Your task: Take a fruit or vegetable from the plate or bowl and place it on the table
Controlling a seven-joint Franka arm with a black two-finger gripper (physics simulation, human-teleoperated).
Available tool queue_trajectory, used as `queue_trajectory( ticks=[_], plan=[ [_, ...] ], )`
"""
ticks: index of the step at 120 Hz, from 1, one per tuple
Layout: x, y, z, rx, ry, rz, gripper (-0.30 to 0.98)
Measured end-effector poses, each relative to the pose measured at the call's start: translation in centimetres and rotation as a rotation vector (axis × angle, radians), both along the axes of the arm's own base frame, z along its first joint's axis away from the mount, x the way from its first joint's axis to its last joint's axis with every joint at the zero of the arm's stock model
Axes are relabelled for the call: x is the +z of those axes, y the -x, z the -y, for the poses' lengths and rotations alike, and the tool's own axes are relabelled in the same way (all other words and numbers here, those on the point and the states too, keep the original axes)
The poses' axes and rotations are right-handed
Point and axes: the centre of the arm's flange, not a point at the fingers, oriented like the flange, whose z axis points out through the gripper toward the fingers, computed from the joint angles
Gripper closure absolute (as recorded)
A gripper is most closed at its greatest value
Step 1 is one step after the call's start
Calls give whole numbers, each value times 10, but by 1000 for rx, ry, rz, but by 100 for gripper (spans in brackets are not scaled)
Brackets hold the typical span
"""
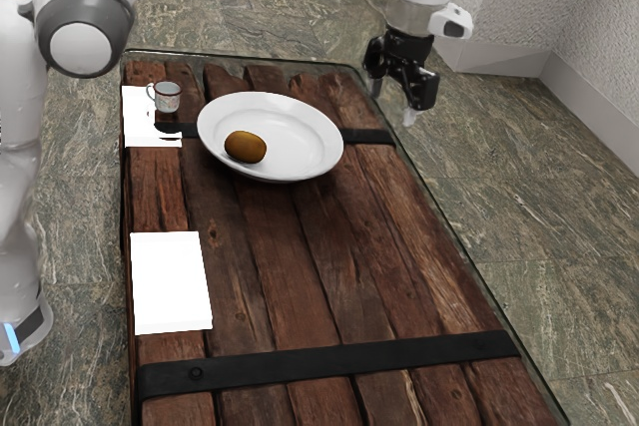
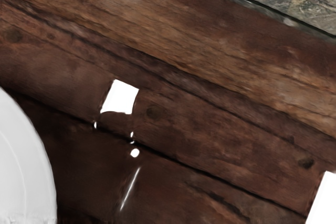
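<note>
1 white patch of glare lies nearest me on the table (image 1: 300,276), with planks running between it and the plate (image 1: 295,137). Those planks look like a good set-down spot. The fruit (image 1: 246,147), brown and oval, sits inside the plate, toward its near rim. Past it stands the mug (image 1: 167,99), well apart from my route. Farther off, beyond the plate toward the exterior view's right, the gripper (image 1: 391,104) hangs raised, its 2 fingers apart and holding nothing.

The step in hand is the approach. I'd cross over the plate high, centre above the fruit, and turn so the 2 fingers straddle its narrower width. Then I'd go straight down, stopping short of the sloping rim; a tip catching there could tilt the plate. Its rounded skin may roll, so I'd close slowly.
</note>
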Motion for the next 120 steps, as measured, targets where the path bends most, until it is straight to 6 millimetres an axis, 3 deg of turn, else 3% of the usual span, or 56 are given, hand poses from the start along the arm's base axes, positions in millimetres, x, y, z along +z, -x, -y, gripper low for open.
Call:
queue_trajectory(
  ticks=[8, 17, 22, 32, 41, 53, 57, 65, 69, 72, 76, 89, 96, 112, 120],
  plan=[
    [2, -2, 6, 203, 23, -4, 0],
    [22, 10, 3, 335, 54, 17, 0],
    [33, 17, -5, 386, 71, 29, 0],
    [33, 19, -25, 452, 90, 17, 0],
    [17, 12, -44, 461, 103, -15, 0],
    [-25, 0, -48, 384, 123, -97, 0],
    [-39, 1, -39, 339, 133, -129, 0],
    [-48, 9, 1, 213, 101, -154, 0],
    [-47, 13, 5, 166, 65, -150, 0],
    [-47, 14, -4, 150, 41, -147, 0],
    [-47, 23, -31, 147, 15, -146, 0],
    [-61, 97, -124, 132, -17, -102, 0],
    [-74, 122, -136, 57, -20, -73, 0],
    [-80, 134, -158, -119, -45, 6, 0],
    [-85, 154, -166, -202, -32, 32, 0]
  ],
)
